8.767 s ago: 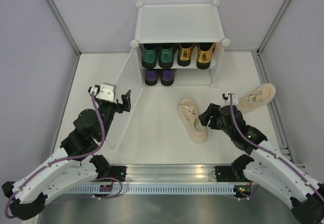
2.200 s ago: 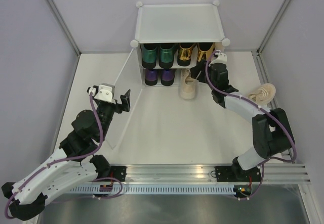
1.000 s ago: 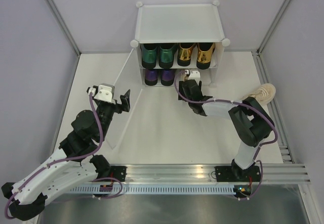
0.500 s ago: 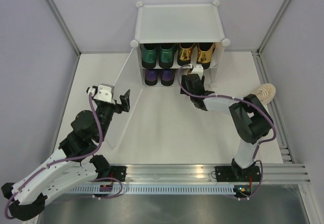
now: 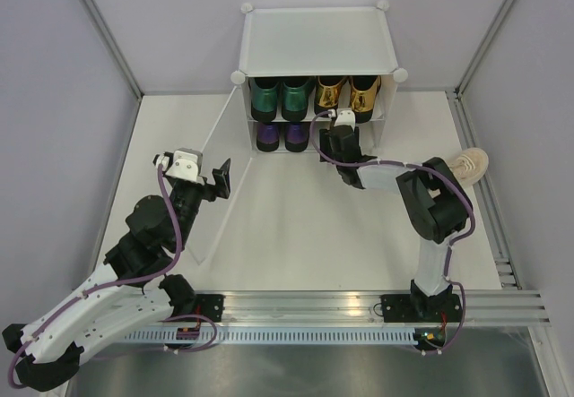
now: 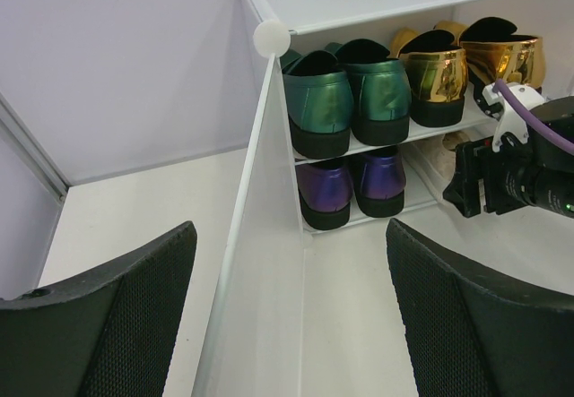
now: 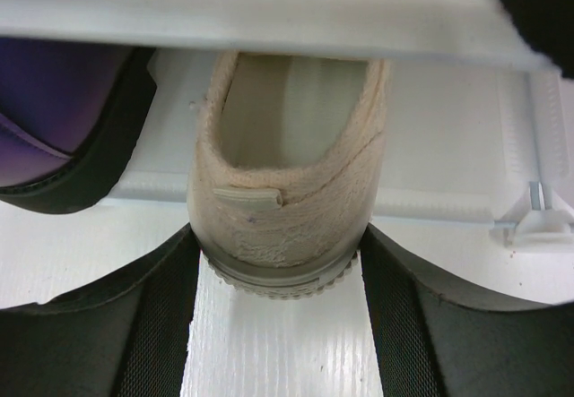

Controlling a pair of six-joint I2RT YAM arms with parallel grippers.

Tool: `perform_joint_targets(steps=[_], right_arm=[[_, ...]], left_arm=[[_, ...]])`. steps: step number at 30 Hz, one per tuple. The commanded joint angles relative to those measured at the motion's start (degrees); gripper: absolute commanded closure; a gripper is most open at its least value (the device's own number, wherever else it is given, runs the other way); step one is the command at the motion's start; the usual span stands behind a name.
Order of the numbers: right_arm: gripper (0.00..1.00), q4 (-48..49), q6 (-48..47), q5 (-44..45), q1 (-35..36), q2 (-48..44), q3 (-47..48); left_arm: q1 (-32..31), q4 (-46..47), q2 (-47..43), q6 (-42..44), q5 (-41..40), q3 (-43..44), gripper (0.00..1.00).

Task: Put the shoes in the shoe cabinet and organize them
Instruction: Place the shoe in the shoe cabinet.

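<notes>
Right wrist: sneaker heel not yet inside

The right claw (image 7: 276, 254) is clamped on the heel of a beige sneaker (image 7: 282, 182). The toe is in the lower tier of the cabinet (image 5: 318, 43), just beside the purple shoes (image 7: 54, 101), and the heel is outside, over the front rail. I judge that a further push can bring the fingers (image 7: 161, 325) against the shelf edge (image 7: 269, 21), press the sneaker on the purple shoes, or slide the cabinet. The sneaker looks soft, with a ribbed pale sole. Its partner (image 5: 465, 164) lies on the worktop (image 5: 269, 236), well apart. The left claw (image 6: 289, 229) is wide apart, empty.
</notes>
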Motion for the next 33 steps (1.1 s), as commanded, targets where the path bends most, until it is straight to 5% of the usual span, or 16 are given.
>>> perform_joint_targets(steps=[1, 19, 33], right_arm=[[0.62, 6.67, -3.52, -3.6, -0.76, 1.1, 3.55], [0.61, 8.61, -2.82, -10.37, -1.29, 4.26, 6.45], [0.4, 8.25, -2.12, -11.51, -1.2, 6.29, 8.21]], left_arm=[[-0.29, 1.46, 0.01, 0.7, 0.9, 0.14, 0.11], [-0.29, 1.37, -0.16, 0.7, 1.07, 0.14, 0.11], [-0.29, 1.37, -0.43, 0.61, 1.16, 0.23, 0.11]])
